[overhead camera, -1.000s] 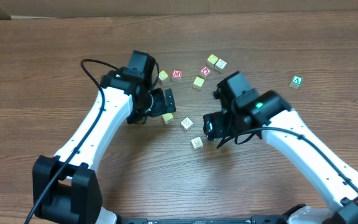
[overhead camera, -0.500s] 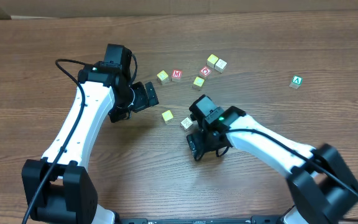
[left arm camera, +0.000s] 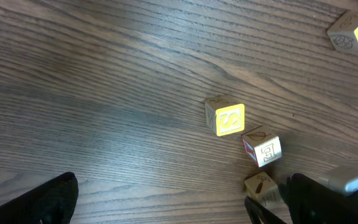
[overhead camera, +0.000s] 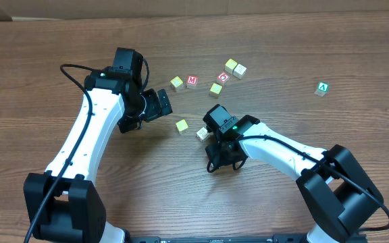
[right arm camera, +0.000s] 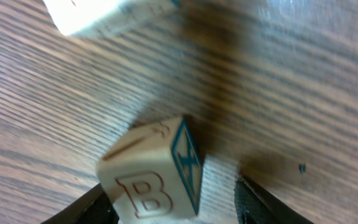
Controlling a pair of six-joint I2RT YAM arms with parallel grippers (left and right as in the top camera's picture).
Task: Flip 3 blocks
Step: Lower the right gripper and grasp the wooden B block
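Looking down on a brown wood-grain table (overhead camera: 32,61), two white-and-black robot arms reach in from the lower edge of the frame. The left gripper (overhead camera: 158,104) hangs left of centre, its jaws spread fully apart with nothing between them. Just to its lower right, the three pale task cubes lie in a short diagonal line. First is the yellow block (overhead camera: 182,125), showing an S on its yellow face. Next is the E block (overhead camera: 202,133), near it but not touching. Last is the B block (right arm camera: 154,174), which the overhead view hides beneath the right gripper (overhead camera: 219,156). In the right wrist view the B block sits tilted between that gripper's two dark fingers. The jaws are apart, with one finger at the cube's edge and a pale strip showing between the cube and the other finger, so it is not clamped. A loose cluster of six other cubes (overhead camera: 215,88) lies in the upper centre, apart from the task cubes, and a green A cube (overhead camera: 323,88) sits alone at upper right. The table's far edge runs along the top of the frame. Bare wood spreads across the upper left, the right side below the green A cube, and the lower centre between the arms.
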